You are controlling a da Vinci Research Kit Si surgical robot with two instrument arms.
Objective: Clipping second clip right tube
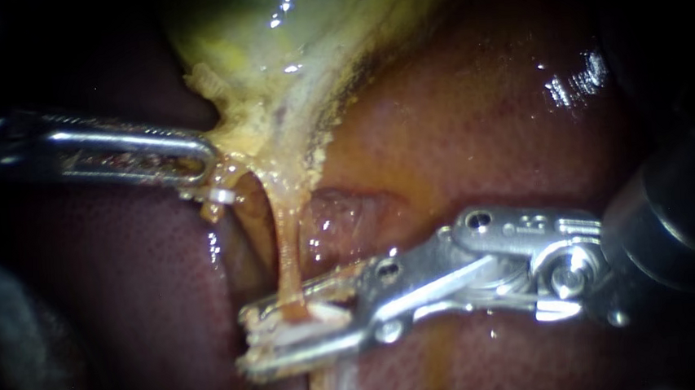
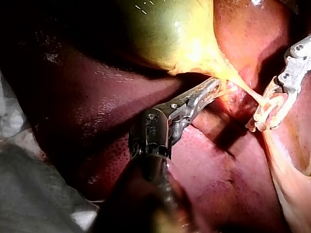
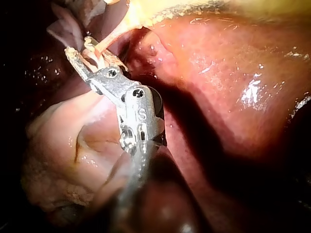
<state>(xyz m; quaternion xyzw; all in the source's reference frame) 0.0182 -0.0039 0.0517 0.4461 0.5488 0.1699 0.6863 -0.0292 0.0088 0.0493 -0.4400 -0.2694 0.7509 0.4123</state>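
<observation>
The tube (image 1: 287, 248) hangs as a thin amber strand from the narrow lower end of the gallbladder (image 1: 288, 44) and runs down over the liver (image 1: 480, 112), passing between the jaws of the right instrument (image 1: 247, 341). It shows again as a pale strip beyond them. Those jaws stand apart, one on each side of the tube, with a gap visible and no clear grip on it. A small white piece (image 1: 322, 317) lies inside them beside the tube, and I cannot tell whether it is a clip. From the left wrist camera the same right instrument (image 2: 261, 122) shows as an open loop with the strand leading into it. From the right wrist camera its tip (image 3: 77, 54) lies among pale strands of tissue. The left instrument (image 1: 205, 168) comes in across the dark liver surface, and its jaws are clamped on the ragged yellow tissue at the neck of the gallbladder, just beside where the tube begins. The left wrist camera shows those jaws (image 2: 216, 88) closed together on that same yellow tissue under the greenish gallbladder (image 2: 165, 34). The two instruments are well apart, with the stretched tube between them, and wet red liver lies around and beneath everything.
</observation>
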